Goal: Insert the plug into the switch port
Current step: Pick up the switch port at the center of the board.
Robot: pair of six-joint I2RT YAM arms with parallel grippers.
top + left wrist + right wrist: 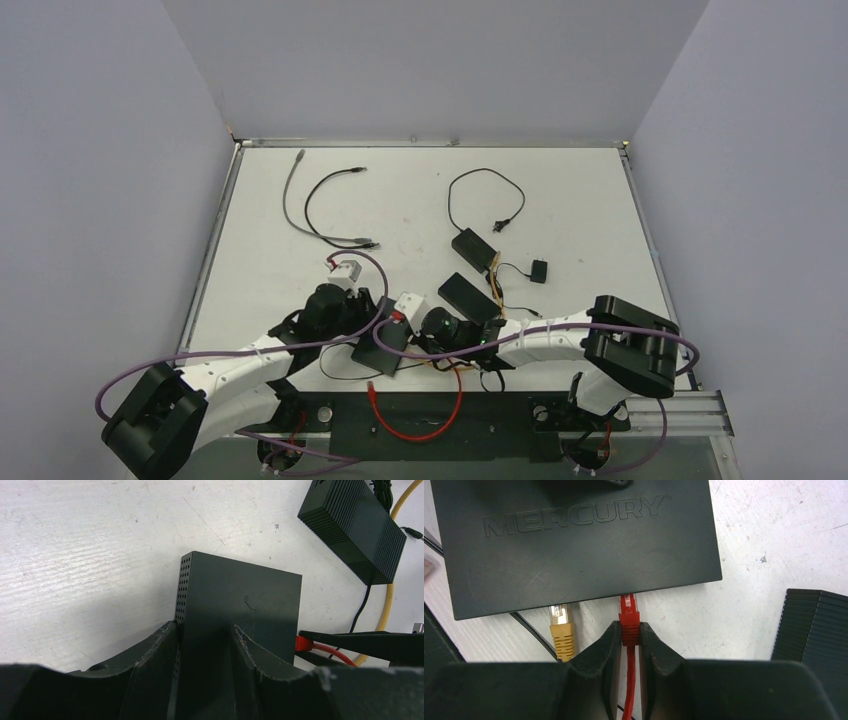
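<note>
My right claw is closed narrowly on the boot of the red plug, whose tip meets the front edge of the switch, just beside a yellow plug. I cannot tell how deep the red plug sits. My left claw straddles another edge of the switch, part-open, and I cannot tell whether it is gripping, on the white worktop.

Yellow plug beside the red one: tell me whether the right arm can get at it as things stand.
Probably not yet. The right gripper is shut on the red plug at the edge of the switch, so it is occupied. The yellow plug lies close beside, uncovered.
</note>
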